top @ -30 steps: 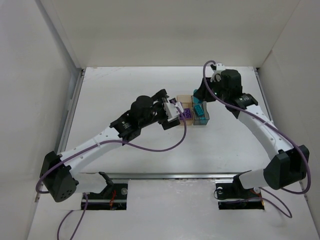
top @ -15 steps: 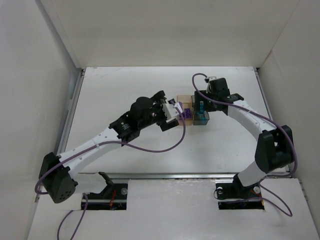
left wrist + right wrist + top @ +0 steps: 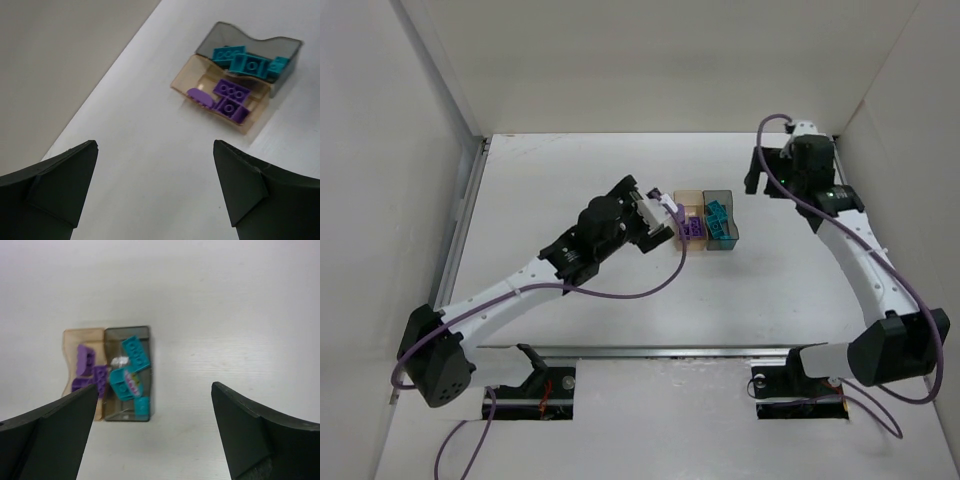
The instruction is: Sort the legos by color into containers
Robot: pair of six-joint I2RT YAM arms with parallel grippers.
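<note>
white table [image 3: 225, 295], amber bin [image 3: 82, 336], grey bin [image 3: 114, 339]

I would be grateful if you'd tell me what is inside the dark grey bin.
Several teal bricks lie piled in the dark grey bin, one bearing a pinkish patch. Whatever lies under the pile is covered.

Left end effector [image 3: 155, 187] fingers spread wide and empty, white bench [image 3: 150, 165], amber bin [image 3: 223, 101] with purple bricks [image 3: 231, 97] touching grey bin [image 3: 250, 52] with teal bricks [image 3: 245, 61]
</note>
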